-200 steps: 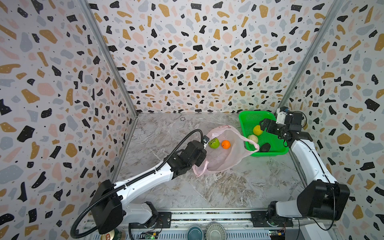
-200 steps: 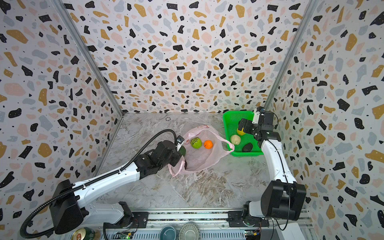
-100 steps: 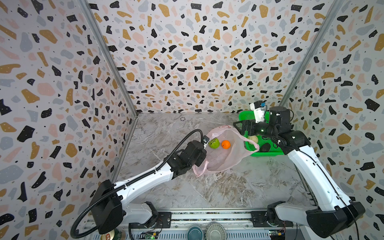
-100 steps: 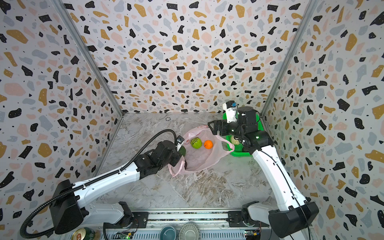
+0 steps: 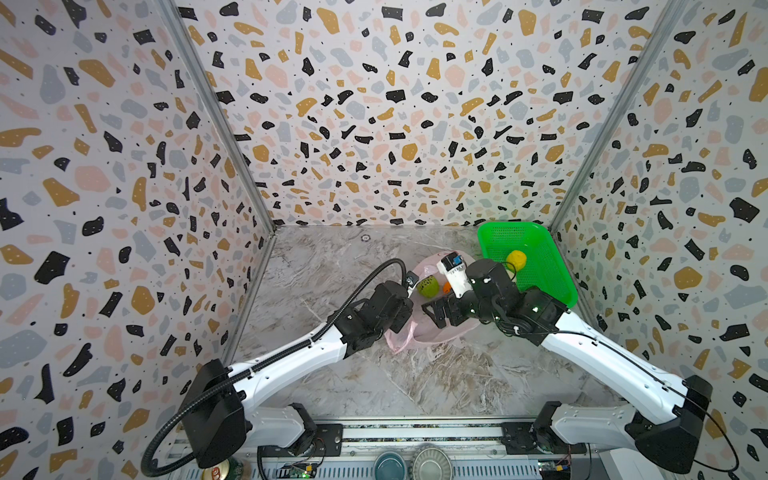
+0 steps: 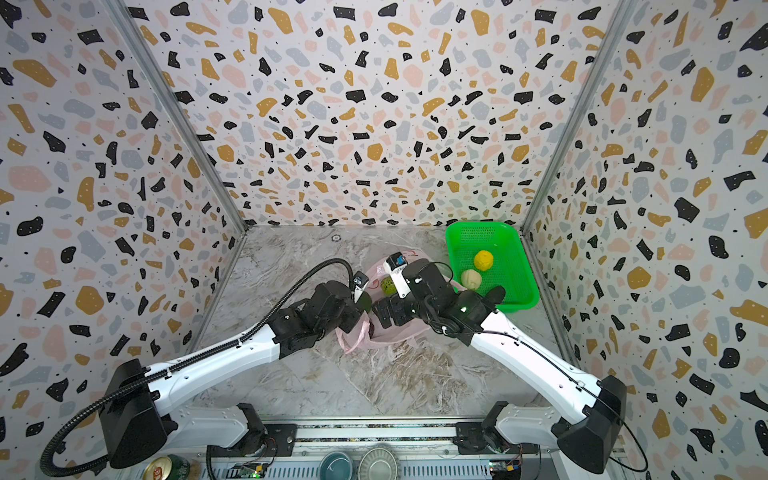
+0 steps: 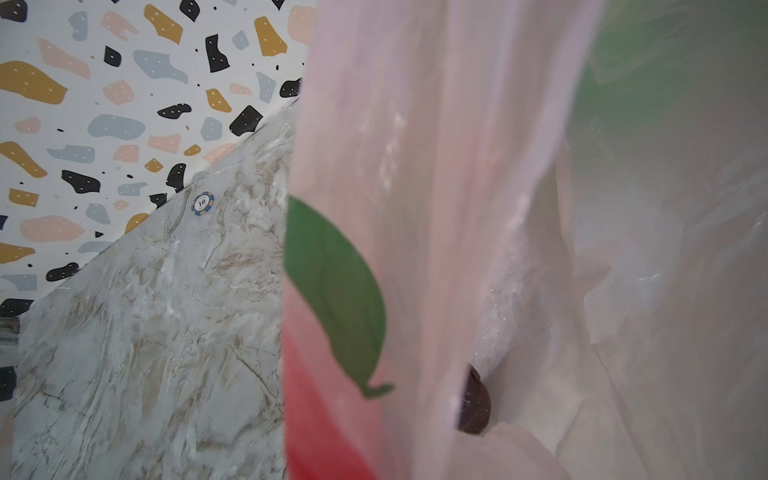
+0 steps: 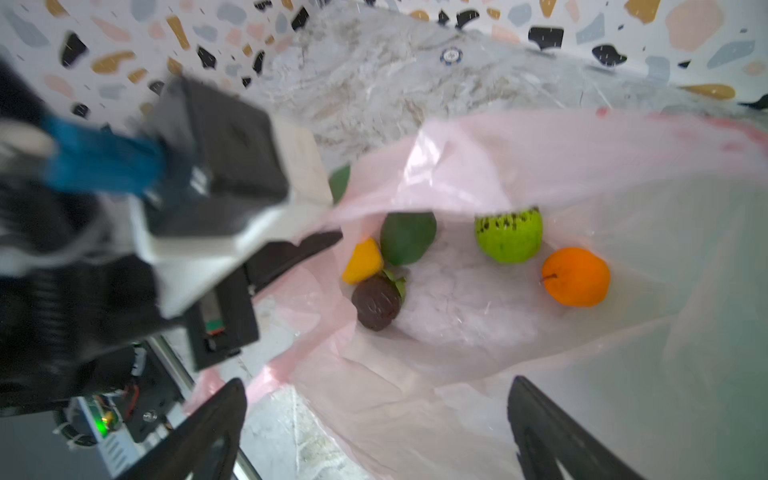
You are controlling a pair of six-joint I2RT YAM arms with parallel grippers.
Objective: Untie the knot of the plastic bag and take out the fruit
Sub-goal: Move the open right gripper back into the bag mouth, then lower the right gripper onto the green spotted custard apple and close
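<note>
1. On the marble table (image 5: pixel 332 374), the pink bag (image 8: pixel 540 166) lay open, the left claw (image 8: pixel 309 249) pinched shut on its rim, the right claw (image 8: pixel 376 384) spread wide above.
2. Beside it, the green basket (image 6: pixel 478 237) held a yellow fruit (image 6: pixel 483 259) and a cream fruit (image 6: pixel 471 278).
3. The bag held a green fruit (image 8: pixel 509 235), an orange (image 8: pixel 576 277) and a brown fruit (image 8: pixel 376 303).

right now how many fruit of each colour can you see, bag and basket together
yellow fruit and: 2
orange fruit: 1
light green fruit: 1
dark green fruit: 1
dark brown to black fruit and: 2
cream fruit: 1
total: 8, with 5 in the plastic bag and 3 in the green basket
</note>
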